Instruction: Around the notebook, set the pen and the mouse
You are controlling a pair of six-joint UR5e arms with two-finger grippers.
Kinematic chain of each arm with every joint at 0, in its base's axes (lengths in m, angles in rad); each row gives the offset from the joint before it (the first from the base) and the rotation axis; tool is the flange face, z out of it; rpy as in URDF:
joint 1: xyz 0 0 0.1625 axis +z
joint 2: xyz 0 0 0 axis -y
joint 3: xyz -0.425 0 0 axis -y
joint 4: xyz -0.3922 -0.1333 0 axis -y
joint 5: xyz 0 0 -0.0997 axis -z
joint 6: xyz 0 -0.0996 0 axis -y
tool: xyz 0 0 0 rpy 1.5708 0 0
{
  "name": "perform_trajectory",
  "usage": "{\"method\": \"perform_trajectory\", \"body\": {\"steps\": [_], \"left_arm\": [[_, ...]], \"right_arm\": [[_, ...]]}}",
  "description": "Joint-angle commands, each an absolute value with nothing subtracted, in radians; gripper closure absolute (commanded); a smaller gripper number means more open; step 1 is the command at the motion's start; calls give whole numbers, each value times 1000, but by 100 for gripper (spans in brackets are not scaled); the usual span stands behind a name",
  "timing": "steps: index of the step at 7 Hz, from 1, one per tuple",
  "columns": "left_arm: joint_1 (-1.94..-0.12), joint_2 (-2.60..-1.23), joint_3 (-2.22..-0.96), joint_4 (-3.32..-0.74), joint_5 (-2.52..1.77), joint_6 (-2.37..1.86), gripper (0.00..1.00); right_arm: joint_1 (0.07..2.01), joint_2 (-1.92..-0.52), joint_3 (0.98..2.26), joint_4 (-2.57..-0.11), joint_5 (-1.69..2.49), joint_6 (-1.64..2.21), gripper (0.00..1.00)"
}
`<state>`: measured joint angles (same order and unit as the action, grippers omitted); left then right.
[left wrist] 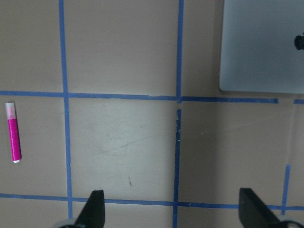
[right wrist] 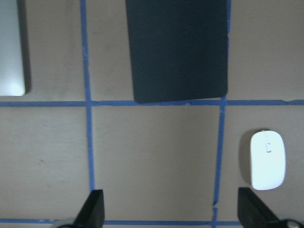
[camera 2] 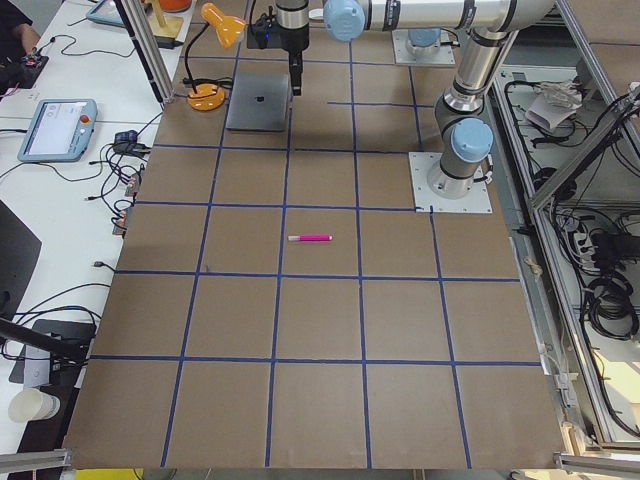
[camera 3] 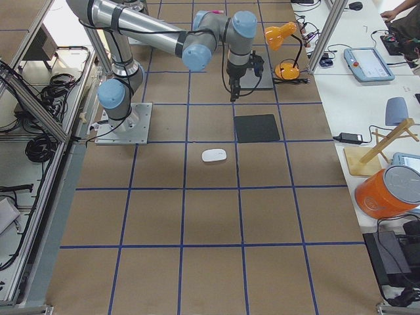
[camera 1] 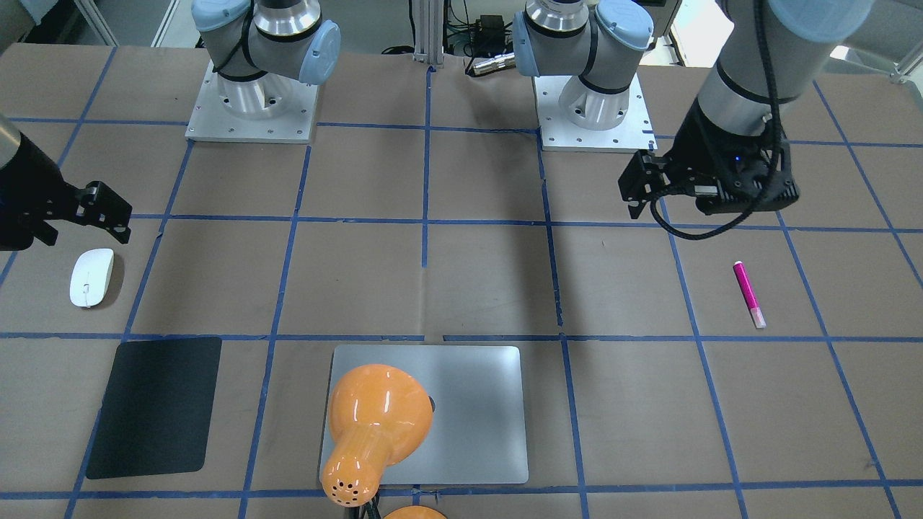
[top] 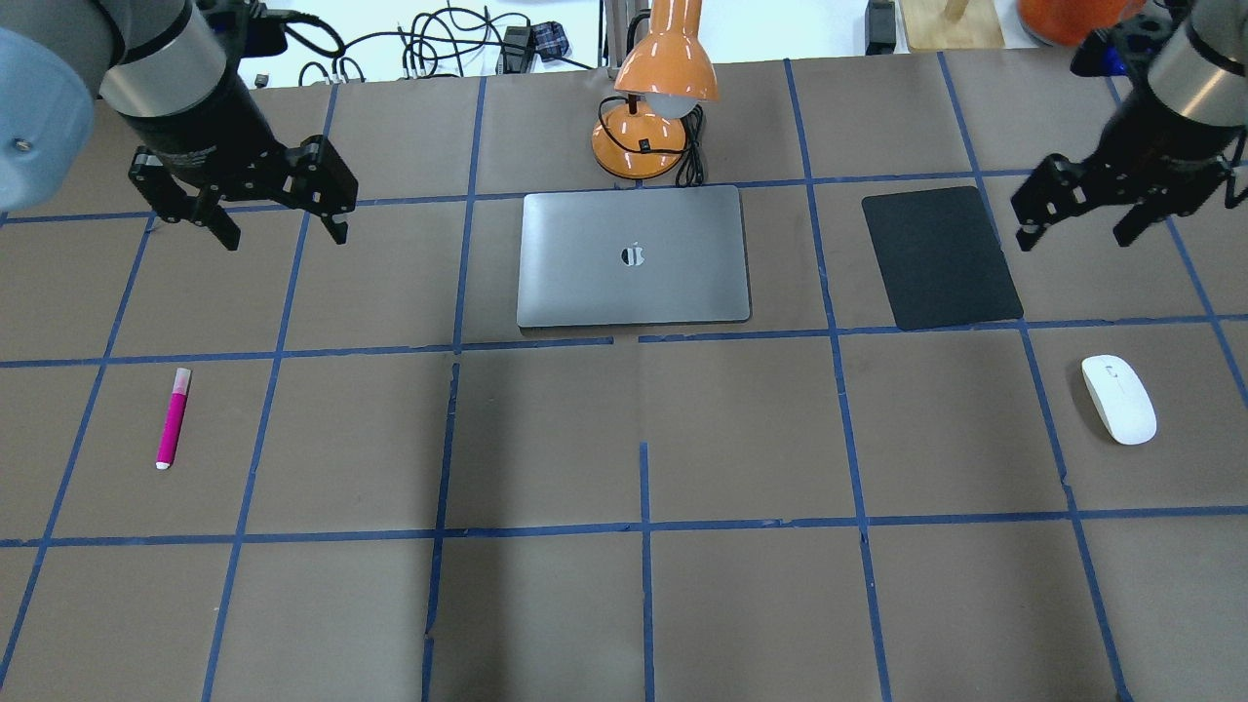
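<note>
Since both my claws hang above the table with nothing in them, I'd say this is the very start, with nothing set next to the laptop (top: 634,255) yet. My left claw (top: 286,239) is spread wide, fingers pointing down. The pen (top: 174,417) lies flat on the table below it and off to its left, outside the gap between the fingers and well apart from the laptop over on the claw's right.

My right claw (top: 1072,239) is just as wide open. The mouse (top: 1118,399) sits below it, over toward its right finger, and a black mat (top: 941,256) lies ahead of it with the laptop further left.

Each thing is on its own arm's side, so one claw per item makes sense. My guess is the wide spread is prep for dropping straight down. The pen's thin and low, so I'd have to line up across it first.
</note>
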<state>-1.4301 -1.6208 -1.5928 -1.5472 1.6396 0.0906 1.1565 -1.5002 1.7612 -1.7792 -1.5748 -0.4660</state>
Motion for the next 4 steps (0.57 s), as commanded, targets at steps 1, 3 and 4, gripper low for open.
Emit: {"method": "perform_trajectory", "body": {"steps": [1, 3, 4], "left_arm": [[-1204, -1657, -1772, -1325, 1657, 342, 0], [-1042, -1731, -1989, -927, 1645, 579, 0], [-957, -1787, -2044, -814, 1623, 666, 0]], "right_arm": [[943, -1491, 2030, -2081, -1578, -734, 0], [907, -1400, 2118, -2287, -1583, -848, 0], [901, -1369, 2120, -2289, -1582, -847, 0]]}}
